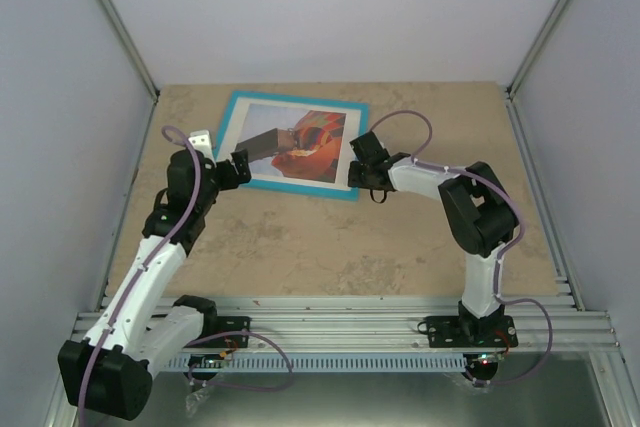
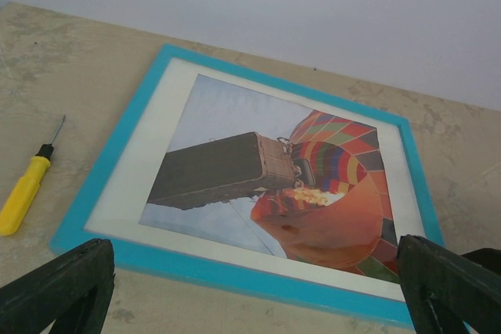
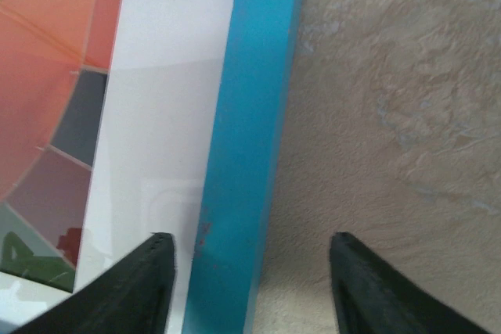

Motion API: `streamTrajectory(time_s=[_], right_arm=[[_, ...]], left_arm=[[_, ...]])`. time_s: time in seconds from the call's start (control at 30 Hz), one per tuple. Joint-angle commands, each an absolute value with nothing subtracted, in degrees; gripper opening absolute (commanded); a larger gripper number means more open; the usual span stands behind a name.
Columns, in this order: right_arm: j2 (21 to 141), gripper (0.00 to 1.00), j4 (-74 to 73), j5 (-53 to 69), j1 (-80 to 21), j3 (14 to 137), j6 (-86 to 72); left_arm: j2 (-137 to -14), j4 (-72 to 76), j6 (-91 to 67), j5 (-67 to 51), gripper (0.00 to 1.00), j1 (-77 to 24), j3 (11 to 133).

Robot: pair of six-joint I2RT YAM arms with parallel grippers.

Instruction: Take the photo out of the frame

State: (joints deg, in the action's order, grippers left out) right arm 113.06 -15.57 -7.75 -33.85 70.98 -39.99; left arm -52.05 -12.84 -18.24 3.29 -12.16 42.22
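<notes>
Photo [image 2: 266,185] lies face up inside the frame [image 3: 246,138], flat on the table [image 1: 400,247]. Its right rail runs lengthwise between the partly open jaws of the right gripper [image 3: 250,244], one finger over the white border, one over bare table, clasping nothing. The left gripper [image 2: 254,256], spread wide and empty, hangs by the frame's left side.

Glossy-fronted frame [image 2: 235,275] lies on matt, stone-textured table [image 2: 78,68].
</notes>
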Motion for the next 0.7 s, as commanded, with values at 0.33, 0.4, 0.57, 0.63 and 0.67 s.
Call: streamTrajectory(time_s=[0.33,0.4,0.57,0.63,0.67], right_arm=[[110.95,0.11,-17.58,-10.95,-32.55,67.82,-42.07],[109.25,0.08,-16.77,-11.0,-31.42,65.64,-41.12],[104.66,0.06,-15.85,-11.15,-28.13,61.3,-35.86],[102.82,0.07,-14.84,-10.42,-26.41,59.42,-33.33],[101.96,0.06,-14.13,-9.51,-25.35,58.48,-31.75]], left_arm=[[-52.16,-10.98,-18.74,3.03,1.0,-13.1,41.37],[-52.42,-11.05,-18.85,2.82,1.0,-13.1,41.25],[-54.17,-11.33,-18.6,1.77,1.0,-13.1,41.52],[-55.0,-11.53,-18.57,1.62,1.0,-13.1,41.57],[-55.2,-11.52,-18.48,1.4,1.0,-13.12,41.57]])
